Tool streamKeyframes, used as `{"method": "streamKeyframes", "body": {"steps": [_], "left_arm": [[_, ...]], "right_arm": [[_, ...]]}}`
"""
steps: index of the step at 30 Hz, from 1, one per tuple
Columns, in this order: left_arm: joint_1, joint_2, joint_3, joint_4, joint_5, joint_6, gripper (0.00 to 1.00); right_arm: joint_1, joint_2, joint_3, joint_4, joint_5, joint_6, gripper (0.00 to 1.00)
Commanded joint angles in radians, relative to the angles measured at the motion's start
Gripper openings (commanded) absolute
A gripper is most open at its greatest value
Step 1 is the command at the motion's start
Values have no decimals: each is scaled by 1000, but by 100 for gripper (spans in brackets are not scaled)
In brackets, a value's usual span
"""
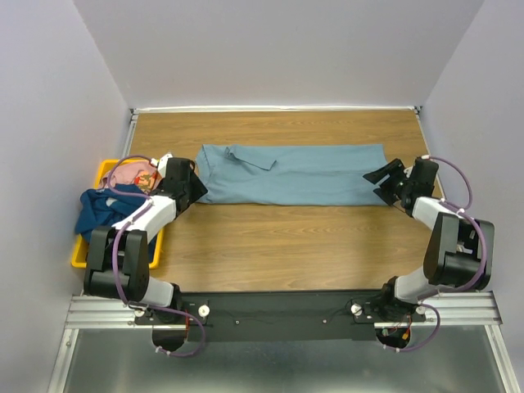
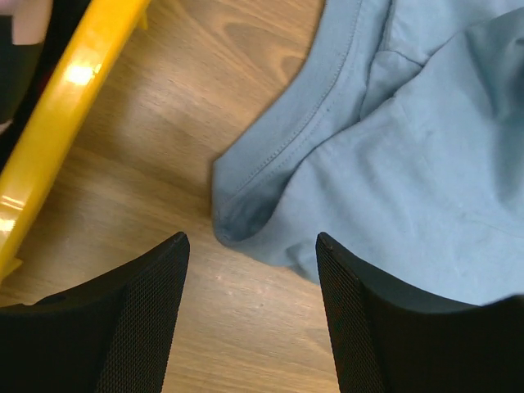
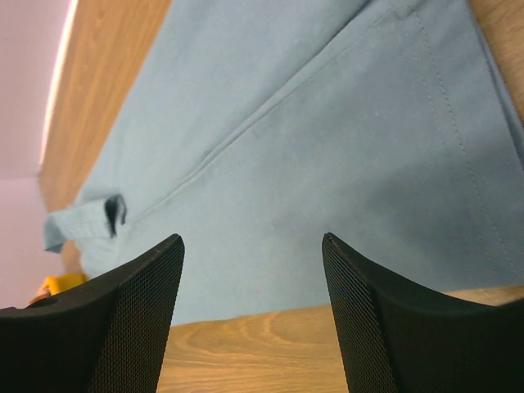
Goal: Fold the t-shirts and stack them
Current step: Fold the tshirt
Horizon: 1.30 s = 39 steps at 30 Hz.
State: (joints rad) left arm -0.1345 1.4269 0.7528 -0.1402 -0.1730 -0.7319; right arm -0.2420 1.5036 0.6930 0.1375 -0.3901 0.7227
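A light blue-grey t-shirt (image 1: 295,174) lies flat across the middle of the table, folded into a long band. My left gripper (image 1: 195,185) stands open at the shirt's left end, its black fingers (image 2: 139,311) over bare wood just short of the hemmed corner (image 2: 246,213). At the right end my right gripper (image 1: 376,183) is open too, hovering over the shirt's near edge (image 3: 327,147) with nothing between its fingers. A dark navy t-shirt (image 1: 98,209) and a pink patterned one (image 1: 141,176) sit bunched in the bin.
A yellow plastic bin (image 1: 78,258) stands at the table's left edge, beside the left arm; its rim (image 2: 74,90) shows close to the left gripper. Grey walls close in the table on three sides. Bare wood (image 1: 286,246) lies between the shirt and the arm bases.
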Motion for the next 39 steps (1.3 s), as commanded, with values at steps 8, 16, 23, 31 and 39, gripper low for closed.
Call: {"method": "streamKeyframes", "body": {"steps": [8,16,23,31,39], "left_arm": [[10,44,-24,79,26,-83,63],[10,89,-49,99,30,-80,56],[15,106,-21,36,-9,-64,21],[38,121,8,-76,-54,-14,9],[36,24,-21,-94,-8,19,61]], "right_arm": [[-54,72,-82,238,-95,80,74],[-131,125,-138,275,-113,81,74],[-210,196,-168,274,-72,122,73],[-278,190,-115,143,-23,52,73],[-191,69,-50,47,-15,-5,75]]}}
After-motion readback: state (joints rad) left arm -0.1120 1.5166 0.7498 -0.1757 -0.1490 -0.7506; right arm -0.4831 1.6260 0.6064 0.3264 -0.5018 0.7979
